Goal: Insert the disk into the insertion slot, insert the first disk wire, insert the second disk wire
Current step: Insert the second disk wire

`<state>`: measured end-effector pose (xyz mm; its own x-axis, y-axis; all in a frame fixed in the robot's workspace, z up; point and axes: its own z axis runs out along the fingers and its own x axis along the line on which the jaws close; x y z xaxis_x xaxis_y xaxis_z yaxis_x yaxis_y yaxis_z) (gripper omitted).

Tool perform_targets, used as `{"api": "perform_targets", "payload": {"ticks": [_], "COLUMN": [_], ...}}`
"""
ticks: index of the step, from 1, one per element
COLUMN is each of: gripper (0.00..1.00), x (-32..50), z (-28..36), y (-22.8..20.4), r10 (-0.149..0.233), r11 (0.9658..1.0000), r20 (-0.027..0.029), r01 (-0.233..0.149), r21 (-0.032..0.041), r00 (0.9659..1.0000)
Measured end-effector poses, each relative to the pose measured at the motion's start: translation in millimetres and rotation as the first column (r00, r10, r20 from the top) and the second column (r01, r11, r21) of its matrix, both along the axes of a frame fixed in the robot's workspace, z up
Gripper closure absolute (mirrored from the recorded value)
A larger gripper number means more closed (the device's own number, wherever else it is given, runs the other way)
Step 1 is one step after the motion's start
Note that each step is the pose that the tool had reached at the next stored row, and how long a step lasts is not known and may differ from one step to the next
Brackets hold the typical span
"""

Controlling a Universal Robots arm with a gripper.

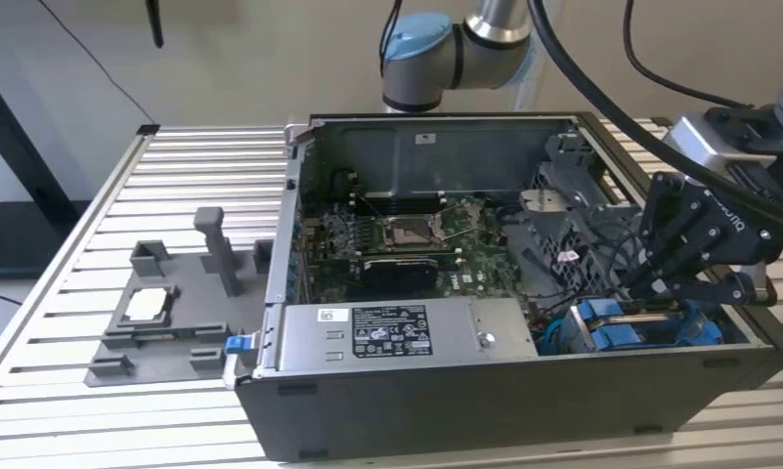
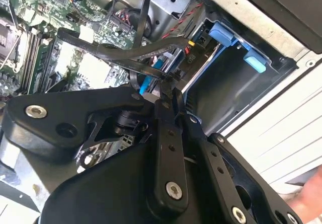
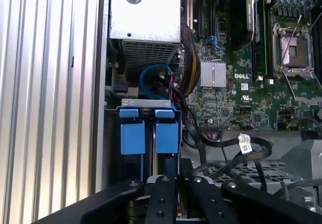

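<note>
Exterior view: gripper (image 1: 652, 285) over slot (image 1: 641, 327) (blue-fitted).

Matt black gripper (image 1: 661, 283) links, glossy blue plastic fittings on the grey metal insertion slot (image 3: 150, 103), ribbed aluminium table (image 1: 195, 166).

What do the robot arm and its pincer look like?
The arm has silver tubes and pale blue joint caps, with thick black cables running beside it. The pincer is matte black, built of flat linked bars held by round silver screws, and carries small white lettering.
</note>
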<state>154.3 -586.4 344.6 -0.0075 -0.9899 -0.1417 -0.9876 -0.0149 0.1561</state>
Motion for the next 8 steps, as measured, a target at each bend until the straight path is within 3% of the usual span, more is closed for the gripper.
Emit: {"api": "perform_targets", "payload": {"ticks": [1, 3, 4, 8], "gripper": [0.84, 0.84, 0.84, 0.84], "x": [0.1, 0.7, 0.9, 1.3], "z": [-0.1, -0.2, -0.1, -0.2], "y": [0.0, -0.1, 0.0, 0.0], "r10": [0.0, 0.0, 0.0, 0.0], "r11": [1.0, 1.0, 1.0, 1.0], "r20": [-0.001, -0.0178, -0.0224, -0.0226], "r01": [0.0, 0.0, 0.0, 0.0], "r21": [0.0002, 0.0003, 0.0001, 0.0001], "r00": [1.0, 0.9998, 0.9997, 0.9997]}}
